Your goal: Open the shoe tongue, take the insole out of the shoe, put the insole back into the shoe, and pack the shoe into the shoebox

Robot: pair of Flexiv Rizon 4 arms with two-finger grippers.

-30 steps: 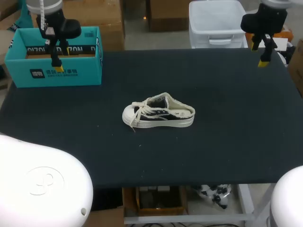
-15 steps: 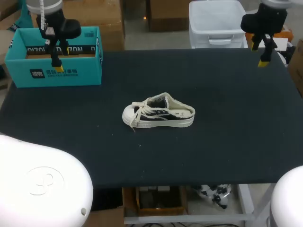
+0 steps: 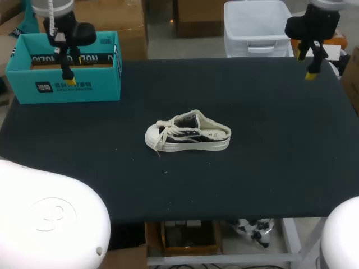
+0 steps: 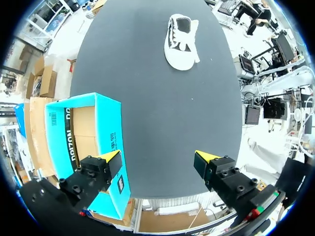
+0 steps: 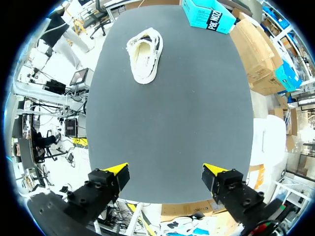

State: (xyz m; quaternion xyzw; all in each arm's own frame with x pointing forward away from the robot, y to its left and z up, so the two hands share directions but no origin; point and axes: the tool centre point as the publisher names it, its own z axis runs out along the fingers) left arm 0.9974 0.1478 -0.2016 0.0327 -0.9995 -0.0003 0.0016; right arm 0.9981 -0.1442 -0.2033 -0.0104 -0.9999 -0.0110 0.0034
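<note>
Black cloth covers the table [image 3: 269, 174]. Black-and-cream canvas sneaker [image 3: 188, 133] sits abt mid-table on its sole, toe to the left, laces loose. Tongue is hard to make out under the laces; pale insole [image 5: 145, 53] shows thru the opening in the right wrist view. Teal shoebox [image 3: 106, 84] stands far left, open-topped, interior partly hidden by the left arm. Left gripper [image 4: 158, 158] hangs by the middle of the box's front side, fingers spread wide, holding nothing. Right gripper [image 5: 166, 170] hangs at the far right edge, likewise spread w/ nothing in it. Both are well apart from the sneaker.
</note>
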